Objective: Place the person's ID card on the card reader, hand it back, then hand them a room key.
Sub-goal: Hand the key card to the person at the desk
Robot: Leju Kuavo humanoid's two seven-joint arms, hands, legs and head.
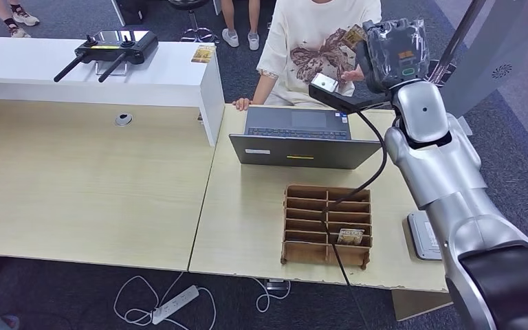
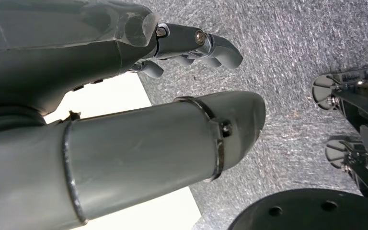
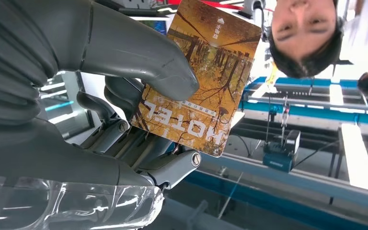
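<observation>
- The room key card (image 3: 200,76) is printed with an autumn-trees picture and the word "HOTEL" in white; there's smaller writing on it too, but I can't make it out.
- The right hand (image 3: 139,120) is pinching that card, with the thick grey thumb (image 3: 143,62) pressing on the printed face and the darker fingers (image 3: 172,165) backing it from behind. About half the card is sticking out past the fingertips.
- From the head view, the right hand (image 1: 388,51) is sitting raised at the far side of the table (image 1: 96,185), right in front of the person (image 1: 316,48) in the cream butterfly-print t-shirt. The card (image 1: 355,36) is peeking out at the hand's top edge, next to the person's chest.
- The person is resting one hand (image 1: 242,104) on the table edge beside the open laptop (image 1: 302,137).
- A brown slotted card holder (image 1: 326,225) is sitting on the table near the robot, with another similar card (image 1: 350,236) lying in one of its right-hand slots.
- A flat grey device (image 1: 423,235), probably the card reader, is lying just right of the holder, partly hidden by the arm.
- The left hand (image 2: 172,52) is hanging over grey carpet, fingers loosely curled a bit apart from the thumb, holding nothing.
- A black drone controller (image 1: 113,49) is sitting on the white counter (image 1: 172,79).
</observation>
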